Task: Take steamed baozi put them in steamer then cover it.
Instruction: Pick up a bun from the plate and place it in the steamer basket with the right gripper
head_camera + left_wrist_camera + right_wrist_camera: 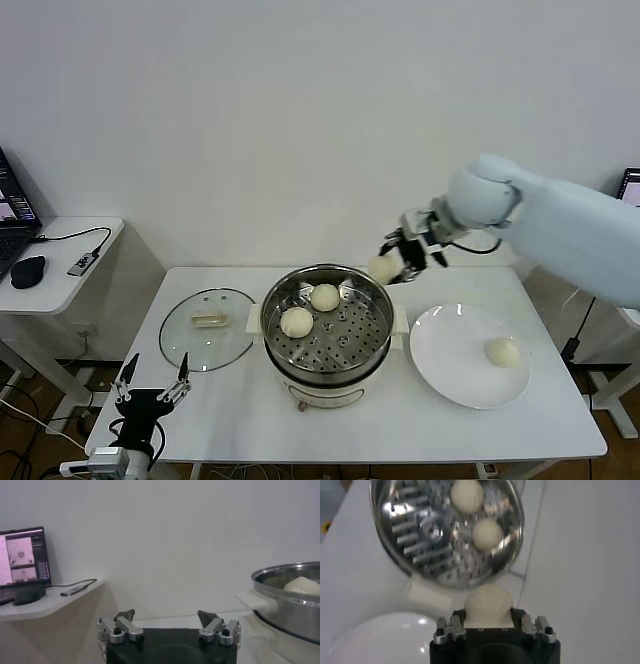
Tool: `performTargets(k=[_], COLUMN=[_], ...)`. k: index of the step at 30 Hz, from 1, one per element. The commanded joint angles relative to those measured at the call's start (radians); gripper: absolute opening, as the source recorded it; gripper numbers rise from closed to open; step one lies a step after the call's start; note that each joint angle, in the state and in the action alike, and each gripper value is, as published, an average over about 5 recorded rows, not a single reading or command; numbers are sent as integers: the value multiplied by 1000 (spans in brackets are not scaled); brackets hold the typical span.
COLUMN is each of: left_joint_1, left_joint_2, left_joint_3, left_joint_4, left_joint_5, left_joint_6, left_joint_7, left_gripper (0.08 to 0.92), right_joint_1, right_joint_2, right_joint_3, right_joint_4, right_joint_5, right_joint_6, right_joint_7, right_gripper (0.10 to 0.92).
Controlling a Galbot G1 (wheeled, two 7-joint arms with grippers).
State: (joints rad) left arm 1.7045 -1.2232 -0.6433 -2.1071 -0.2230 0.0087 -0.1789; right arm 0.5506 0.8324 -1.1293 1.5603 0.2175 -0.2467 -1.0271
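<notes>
Right gripper (pixel 398 262) fingers clenched around a round baozi (pixel 382 268), no long axis, just beside steamer (pixel 326 325) rim.

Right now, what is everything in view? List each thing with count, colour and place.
buns: four, creamy white; two on the steamer's tray, one on the plate, one held in the right gripper above the steamer's far right rim
steamer: one, shiny steel on a cream base; table centre
lid: one, clear glass with cream handle; flat on the table, left of the steamer
plate: one, white; right of the steamer
table: one, white
side desk: one, white, far left; carries a laptop, a black mouse and a cable
left gripper: open, empty, parked low at the table's near left edge
right gripper: shut on a bun
</notes>
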Motion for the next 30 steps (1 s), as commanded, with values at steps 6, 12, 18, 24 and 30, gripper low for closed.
performTargets(k=[6, 12, 18, 24, 30], left_joint_1=[1, 2, 2, 1, 1], left_joint_2=[-8, -14, -18, -20, -23], left_joint_3=[-18, -22, -22, -21, -20], left_joint_4=[-4, -5, -4, -2, -2], left_joint_5=[-4, -5, -5, -5, -5], left_joint_6=[1, 0, -1, -1, -1], left_joint_7=[-1, -1, -2, -2, -2], left_gripper=[823, 823, 823, 823, 823], right_joint_1=[14, -6, -28, -30, -21], right_joint_2=[248, 291, 291, 275, 257], right_joint_3=[-155, -182, -192, -195, -196], right_joint_4=[-26, -47, -51, -42, -29], right_joint_5=[-19, -99, -193, -241, -246], right_joint_6=[212, 311, 399, 447, 477], right_joint_7=[30, 25, 18, -13, -30], right_gripper=[585, 585, 585, 585, 585])
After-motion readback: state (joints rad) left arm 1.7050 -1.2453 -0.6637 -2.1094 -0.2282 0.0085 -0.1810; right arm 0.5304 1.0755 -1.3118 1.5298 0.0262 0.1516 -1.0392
